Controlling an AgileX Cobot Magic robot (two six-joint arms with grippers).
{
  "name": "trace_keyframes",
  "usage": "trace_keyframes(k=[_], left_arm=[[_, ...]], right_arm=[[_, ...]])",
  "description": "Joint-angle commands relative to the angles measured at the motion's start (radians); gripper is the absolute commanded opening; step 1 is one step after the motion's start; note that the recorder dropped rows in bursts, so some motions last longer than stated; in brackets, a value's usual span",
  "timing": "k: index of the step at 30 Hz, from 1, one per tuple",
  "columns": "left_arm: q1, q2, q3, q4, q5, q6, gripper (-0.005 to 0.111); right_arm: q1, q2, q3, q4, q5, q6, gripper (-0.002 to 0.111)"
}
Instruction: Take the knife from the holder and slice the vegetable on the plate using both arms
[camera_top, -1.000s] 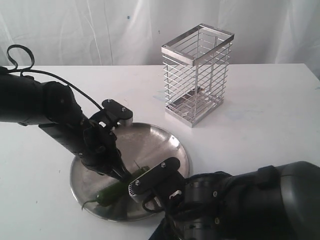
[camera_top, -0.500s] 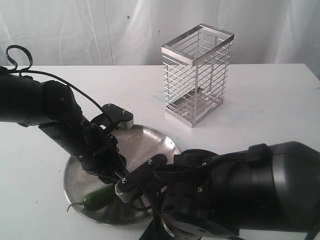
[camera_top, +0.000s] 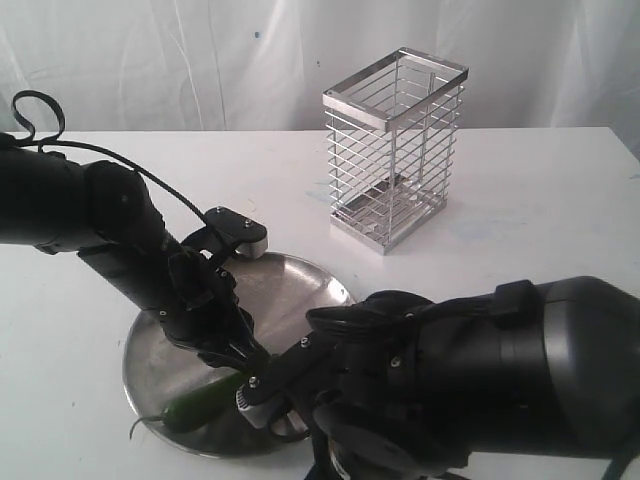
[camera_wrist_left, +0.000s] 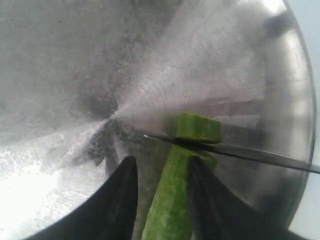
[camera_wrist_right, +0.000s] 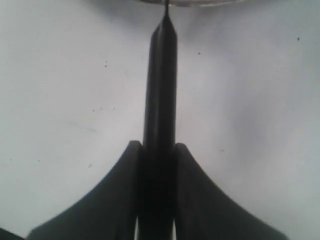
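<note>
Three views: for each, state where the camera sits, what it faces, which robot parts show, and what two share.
Exterior: off-arm, faces plate, holder; left arm, right arm show.
Left wrist: on left arm, faces vegetable; left gripper shows.
Right wrist: on right arm, faces along knife; right gripper shows.
Shared: both wrists see knife.

Steel plate (camera_wrist_left: 75, 75), dull silver with fine brushed scratches and soft glare (brightest near its rim). Vegetable (camera_wrist_left: 172, 210) with smooth, slightly waxy green skin and a paler cut face. Knife (camera_wrist_left: 250, 154) blade thin and dark, with a faint sheen. Matt black, plastic-looking fingers (camera_wrist_left: 120, 200). Shiny metal-wire holder (camera_top: 395, 150). Matt white table (camera_top: 520, 220).
</note>
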Motion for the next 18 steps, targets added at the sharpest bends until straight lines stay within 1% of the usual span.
trace_keyframes(k=[1,3,11,18], left_arm=[[0.002,-0.006,0.005,-0.013,0.01,0.0,0.039],[0.002,-0.006,0.005,-0.015,0.007,0.0,0.039],[0.002,-0.006,0.005,-0.018,0.009,0.0,0.039],[0.002,-0.006,0.005,-0.038,0.011,0.0,0.039]], right_arm=[[0.001,0.0,-0.002,0.052,0.064,-0.065,0.0],[0.001,0.0,-0.002,0.086,0.062,-0.104,0.0],[-0.001,0.0,-0.024,0.086,-0.008,-0.097,0.0],[-0.048,0.02,-0.064,0.086,-0.051,-0.097,0.0]])
